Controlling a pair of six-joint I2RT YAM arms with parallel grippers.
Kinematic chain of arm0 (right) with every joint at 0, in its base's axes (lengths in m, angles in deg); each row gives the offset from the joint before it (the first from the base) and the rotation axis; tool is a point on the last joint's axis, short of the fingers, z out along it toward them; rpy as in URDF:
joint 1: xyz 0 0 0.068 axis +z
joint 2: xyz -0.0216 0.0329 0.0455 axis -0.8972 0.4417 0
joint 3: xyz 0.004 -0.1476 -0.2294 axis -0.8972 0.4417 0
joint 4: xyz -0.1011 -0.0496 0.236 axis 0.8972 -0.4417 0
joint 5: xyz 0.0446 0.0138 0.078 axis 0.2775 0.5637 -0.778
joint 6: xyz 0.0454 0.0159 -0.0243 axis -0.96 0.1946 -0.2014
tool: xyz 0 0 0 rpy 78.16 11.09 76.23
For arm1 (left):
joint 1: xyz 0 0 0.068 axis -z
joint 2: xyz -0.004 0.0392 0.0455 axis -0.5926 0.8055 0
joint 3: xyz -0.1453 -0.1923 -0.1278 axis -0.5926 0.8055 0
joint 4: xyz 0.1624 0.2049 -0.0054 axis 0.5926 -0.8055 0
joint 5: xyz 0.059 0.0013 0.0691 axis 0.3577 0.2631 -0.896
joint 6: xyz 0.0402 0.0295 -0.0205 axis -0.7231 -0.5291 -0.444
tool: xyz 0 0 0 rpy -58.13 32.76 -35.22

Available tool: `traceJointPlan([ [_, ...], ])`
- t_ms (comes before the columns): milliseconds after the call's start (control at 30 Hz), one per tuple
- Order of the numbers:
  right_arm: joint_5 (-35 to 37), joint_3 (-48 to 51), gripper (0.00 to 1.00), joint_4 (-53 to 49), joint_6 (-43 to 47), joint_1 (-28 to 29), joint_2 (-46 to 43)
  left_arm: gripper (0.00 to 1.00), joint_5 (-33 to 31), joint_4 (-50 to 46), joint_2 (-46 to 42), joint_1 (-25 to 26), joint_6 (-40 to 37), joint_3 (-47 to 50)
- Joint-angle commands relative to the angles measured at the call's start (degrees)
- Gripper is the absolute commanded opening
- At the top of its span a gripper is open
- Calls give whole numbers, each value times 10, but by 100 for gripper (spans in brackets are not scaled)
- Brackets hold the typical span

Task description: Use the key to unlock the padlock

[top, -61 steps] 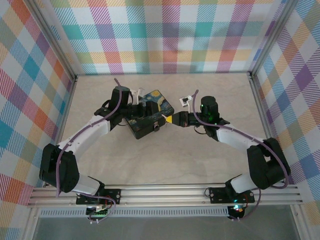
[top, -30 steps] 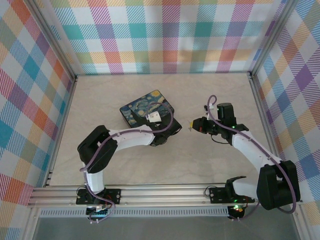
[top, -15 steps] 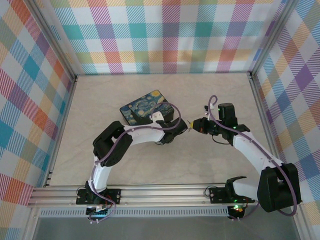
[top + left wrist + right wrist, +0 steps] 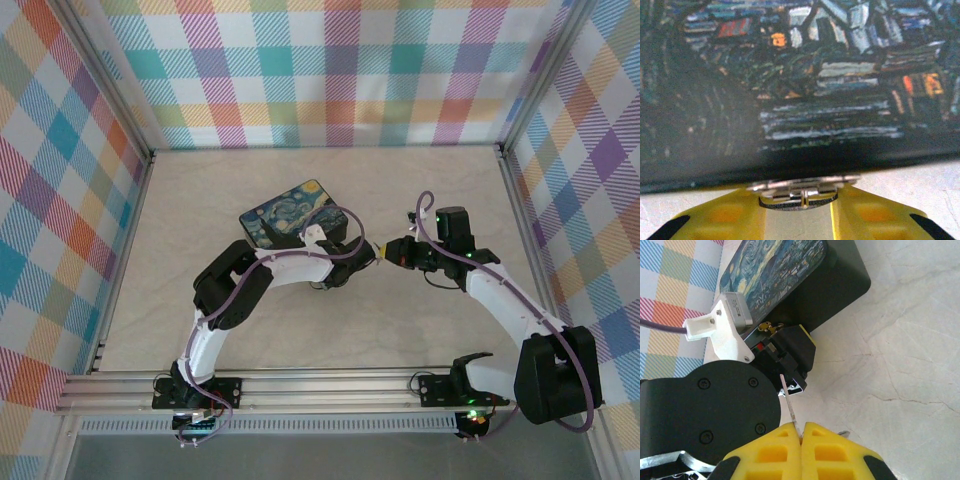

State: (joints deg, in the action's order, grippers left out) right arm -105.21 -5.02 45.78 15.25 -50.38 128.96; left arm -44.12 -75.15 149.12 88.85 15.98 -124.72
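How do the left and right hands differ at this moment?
The left hand is spread either side of the padlock at the edge of the box; the right hand is shut on the key. The left hand is at the box; the right hand is off it. Both have yellow fingers.

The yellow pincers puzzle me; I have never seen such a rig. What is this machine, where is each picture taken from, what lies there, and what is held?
It is a robot: a left arm and a right arm bolted at the near edge of a table. One camera looks down from above; the other two ride on the wrists. On it lies a dark blue painted box. The right pincer is shut on a silvery key. The left pincer has its yellow fingers either side of the padlock at the box's edge; whether it grips yet is unclear.
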Motion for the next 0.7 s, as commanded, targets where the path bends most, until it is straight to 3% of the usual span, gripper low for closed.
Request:
traceJointPlan([
  [0,-17,-8,0,-21,18,-5,0,32,18,-21,-27,-16,-38,15],
  [167,-25,13,0,-2,2,-4,2,22,116,-17,-73,-46,-130,20],
  [333,-52,45,0,44,-37,3,9,21,231,-48,-106,-77,-191,3],
  [500,-48,61,0,90,-79,47,17,14,358,-92,-123,-105,-243,-32],
  [667,-19,76,0,141,-127,97,26,12,420,-141,-144,-118,-278,-76],
])
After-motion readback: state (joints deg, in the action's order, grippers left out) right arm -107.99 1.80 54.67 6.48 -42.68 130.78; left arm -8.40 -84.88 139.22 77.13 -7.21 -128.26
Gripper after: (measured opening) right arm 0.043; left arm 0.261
